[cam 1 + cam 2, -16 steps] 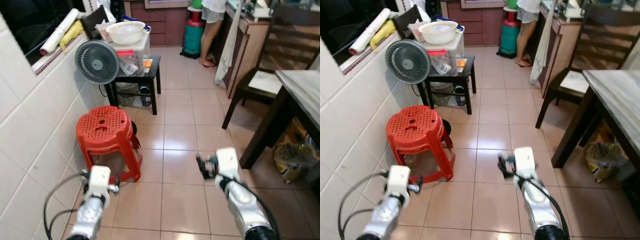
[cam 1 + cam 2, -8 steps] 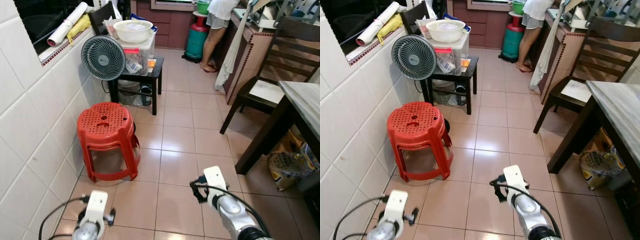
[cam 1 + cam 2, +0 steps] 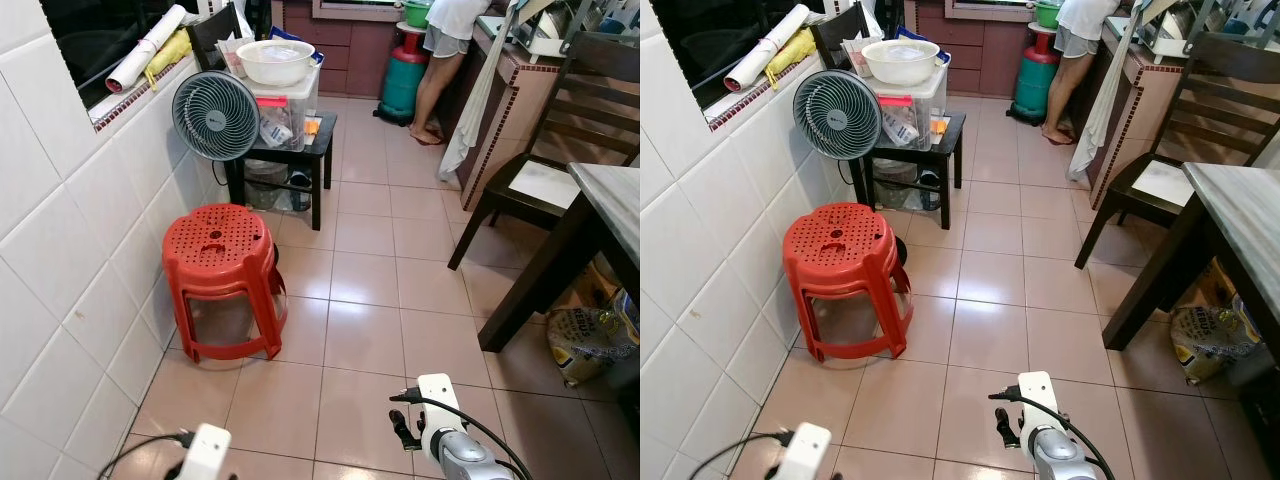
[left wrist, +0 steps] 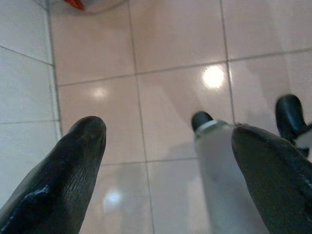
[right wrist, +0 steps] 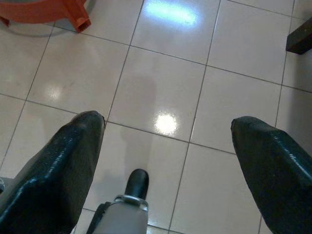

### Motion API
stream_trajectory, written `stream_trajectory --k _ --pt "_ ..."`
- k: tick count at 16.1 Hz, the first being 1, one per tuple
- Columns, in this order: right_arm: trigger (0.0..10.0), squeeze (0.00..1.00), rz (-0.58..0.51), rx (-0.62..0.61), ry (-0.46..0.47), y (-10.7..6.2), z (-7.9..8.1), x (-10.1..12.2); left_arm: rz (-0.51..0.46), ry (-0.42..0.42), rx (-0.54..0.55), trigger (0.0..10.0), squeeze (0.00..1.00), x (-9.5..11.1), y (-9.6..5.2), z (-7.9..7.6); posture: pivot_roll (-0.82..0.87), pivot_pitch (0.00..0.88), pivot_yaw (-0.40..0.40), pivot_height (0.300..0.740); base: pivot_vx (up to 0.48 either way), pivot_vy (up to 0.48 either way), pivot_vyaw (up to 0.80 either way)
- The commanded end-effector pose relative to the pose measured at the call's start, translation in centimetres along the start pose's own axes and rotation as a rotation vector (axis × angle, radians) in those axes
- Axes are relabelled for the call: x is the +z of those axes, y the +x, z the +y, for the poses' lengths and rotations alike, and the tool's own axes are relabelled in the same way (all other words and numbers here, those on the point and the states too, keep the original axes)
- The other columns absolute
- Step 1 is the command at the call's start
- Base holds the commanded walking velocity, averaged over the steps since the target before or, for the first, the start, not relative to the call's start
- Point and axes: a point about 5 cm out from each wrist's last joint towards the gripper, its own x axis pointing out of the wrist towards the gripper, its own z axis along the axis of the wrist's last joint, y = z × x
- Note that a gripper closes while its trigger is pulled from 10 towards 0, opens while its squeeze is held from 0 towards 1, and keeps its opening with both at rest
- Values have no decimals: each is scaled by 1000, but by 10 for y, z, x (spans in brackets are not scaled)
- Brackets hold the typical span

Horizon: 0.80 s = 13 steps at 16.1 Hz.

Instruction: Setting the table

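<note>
The dining table [image 3: 612,203] with a pale stone top and dark legs stands at the right edge, a dark wooden chair [image 3: 545,165] behind it. A white bowl [image 3: 275,60] rests on a plastic box on a small black side table [image 3: 318,135] at the back left. Both arms hang low over the tiled floor. My left gripper [image 4: 165,131] is open with only floor tiles between its fingers. My right gripper [image 5: 165,122] is open too, over bare tiles, and its wrist [image 3: 436,398] shows at the bottom of the head views.
A red plastic stool [image 3: 222,275] stands by the tiled left wall, a grey fan [image 3: 210,115] behind it. A person [image 3: 440,50] stands at the far counter beside a green gas cylinder [image 3: 403,65]. A bag [image 3: 590,335] lies under the table.
The camera has shifted, so the whole scene sits differently in frame. Both arms have sunk towards the bottom edge of the head views. Nothing in the room has moved.
</note>
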Motion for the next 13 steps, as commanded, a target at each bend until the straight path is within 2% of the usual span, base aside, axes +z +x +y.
stream_trajectory --k 1,5,6,8,9,13 --pt "10000 0 10 -7 24 0 -1 -1 18 33 -9 10000 0 -5 -1 -5 -89 0 -5 740 0 382 -431" --pt "10000 0 16 -14 25 -1 -3 -3 32 67 -36 10000 0 -12 -3 -22 -110 0 8 740 0 432 -591" --pt "10000 0 19 -12 11 -1 -4 -5 35 74 -44 10000 0 -14 -3 -27 -116 0 6 740 0 480 0" --pt "10000 0 26 -4 -8 -2 -5 -9 16 85 -35 10000 0 -5 -1 -16 -118 0 4 740 0 480 0" --pt "10000 0 26 -4 -8 -2 -5 -9 14 87 -35 10000 0 -4 -1 -16 -118 0 4 740 0 480 0" --pt "10000 0 24 0 -17 -2 -2 -9 10 79 -52 10000 0 -4 -1 -17 -113 0 3 740 0 0 0"
